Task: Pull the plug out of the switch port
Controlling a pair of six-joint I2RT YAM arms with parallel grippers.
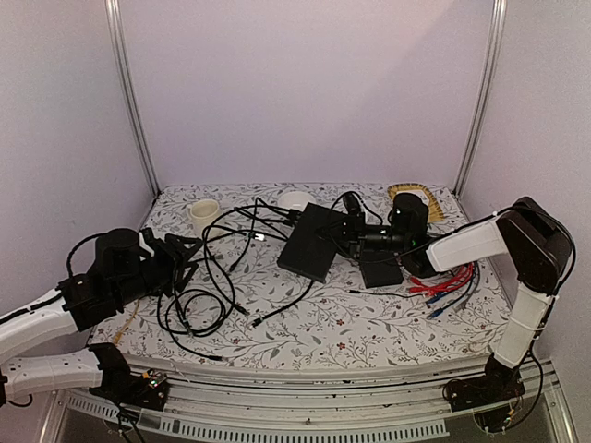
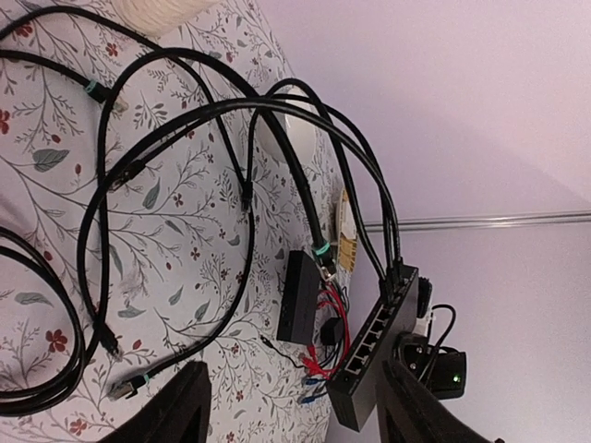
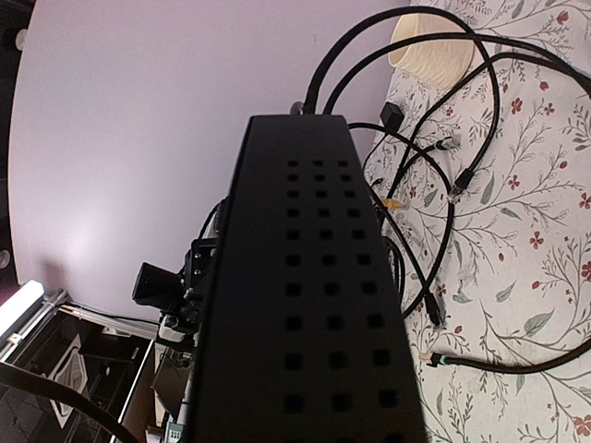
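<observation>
**Switch clamped by right gripper; left gripper spread, empty**

Top: the switch (image 1: 309,245) is seen mid-table, long axis near-to-far and slightly skewed, port edge turned left. Its right edge is clamped by the right gripper (image 1: 354,235). A smaller black box (image 1: 380,271) lies just beside it on the right. Cables lie on the table (image 1: 369,323) in front. The left gripper (image 1: 185,258) is held over cable loops (image 1: 208,295).

Left wrist: fingers are spread wide, nothing between. The port row faces the camera, plugs (image 2: 398,275) seated at its far end.

Right wrist: the view is filled by the switch's vented face.
</observation>
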